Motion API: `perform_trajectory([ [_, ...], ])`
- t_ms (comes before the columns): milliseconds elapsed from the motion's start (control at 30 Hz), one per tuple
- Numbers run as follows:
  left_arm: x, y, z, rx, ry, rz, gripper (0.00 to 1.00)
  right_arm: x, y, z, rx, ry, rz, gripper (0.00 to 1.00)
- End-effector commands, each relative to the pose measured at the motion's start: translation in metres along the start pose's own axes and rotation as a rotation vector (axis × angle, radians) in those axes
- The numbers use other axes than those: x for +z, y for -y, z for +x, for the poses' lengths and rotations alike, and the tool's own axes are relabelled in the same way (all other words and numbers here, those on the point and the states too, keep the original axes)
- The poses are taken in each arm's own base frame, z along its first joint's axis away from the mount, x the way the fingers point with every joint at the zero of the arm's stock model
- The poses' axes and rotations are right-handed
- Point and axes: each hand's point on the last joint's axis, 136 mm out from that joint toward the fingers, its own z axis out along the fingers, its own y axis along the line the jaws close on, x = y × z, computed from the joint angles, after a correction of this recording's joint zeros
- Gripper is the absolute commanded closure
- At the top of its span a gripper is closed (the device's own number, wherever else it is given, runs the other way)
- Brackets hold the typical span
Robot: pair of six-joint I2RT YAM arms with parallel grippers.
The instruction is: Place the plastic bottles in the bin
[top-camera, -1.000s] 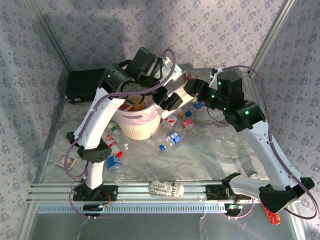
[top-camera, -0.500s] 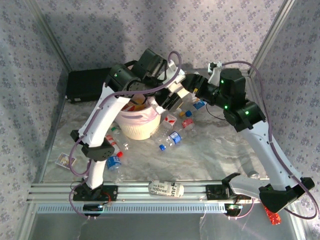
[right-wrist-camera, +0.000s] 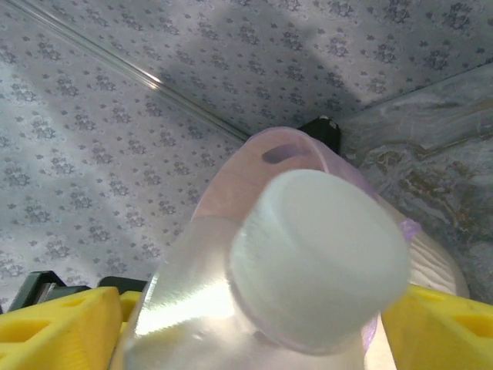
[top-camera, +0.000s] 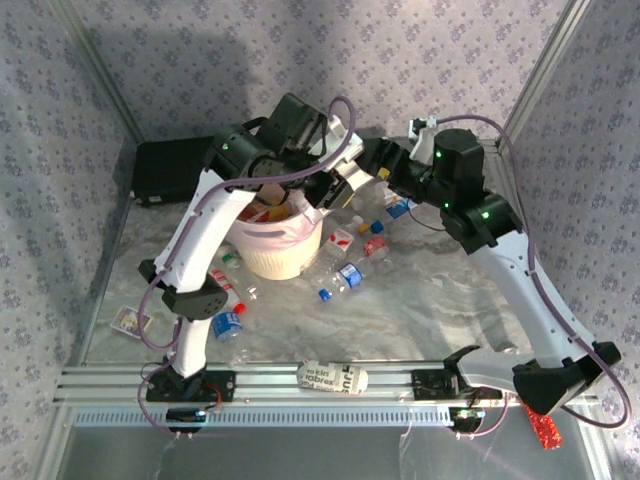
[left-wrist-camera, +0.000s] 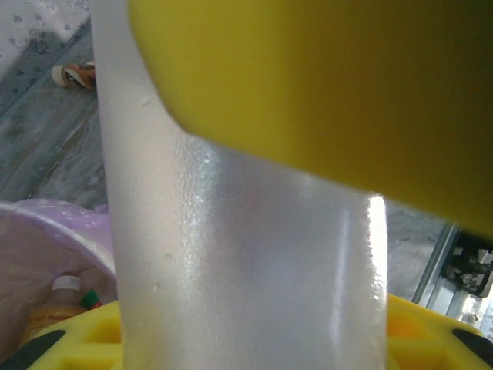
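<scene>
The pale pink bin (top-camera: 280, 252) stands left of centre with several bottles inside; one with an orange label (left-wrist-camera: 58, 304) lies in it. Beside the bin's far right rim my left gripper (top-camera: 340, 190) is shut on a frosted clear bottle (left-wrist-camera: 231, 231), pressed between its yellow fingers (left-wrist-camera: 308, 77). My right gripper (top-camera: 373, 166) sits right next to it, open. A clear bottle with a white cap (right-wrist-camera: 323, 254) lies blurred between the right fingers (right-wrist-camera: 62, 320), with the bin's rim (right-wrist-camera: 286, 150) behind it. Several plastic bottles (top-camera: 346, 274) lie on the table right of the bin, and another (top-camera: 228, 322) at its near left.
A flat black case (top-camera: 165, 170) lies at the back left. A white printed packet (top-camera: 332, 378) rests on the front rail, and a small packet (top-camera: 128, 320) at the left edge. Patterned walls close the table on three sides.
My left gripper's jaws have closed on the bottle while my right gripper's jaws have opened. The two grippers have drawn close together beside the bin's far right rim.
</scene>
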Motion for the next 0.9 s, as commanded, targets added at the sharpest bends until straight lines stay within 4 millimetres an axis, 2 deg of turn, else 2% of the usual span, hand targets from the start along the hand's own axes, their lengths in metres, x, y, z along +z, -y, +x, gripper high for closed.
perform_trajectory([
  [0, -0.01, -0.011, -0.002, -0.009, 0.021, -0.035, 0.7, -0.008, -0.024, -0.008, -0.021, 0.0, -0.072, 0.05],
  [167, -0.017, -0.024, -0.002, -0.028, 0.032, -0.064, 0.76, -0.012, -0.021, -0.016, -0.022, 0.011, -0.056, 0.01],
  [467, -0.033, -0.054, 0.004, -0.082, 0.043, -0.125, 0.77, -0.033, -0.015, -0.045, -0.019, 0.075, -0.037, 0.01],
  [667, -0.038, -0.085, 0.017, -0.13, 0.012, -0.2, 0.78, -0.048, 0.013, -0.058, 0.023, 0.111, 0.03, 0.01],
  [867, -0.027, -0.115, 0.038, -0.182, -0.065, -0.262, 0.78, -0.068, 0.043, -0.06, 0.057, 0.145, 0.092, 0.01],
])
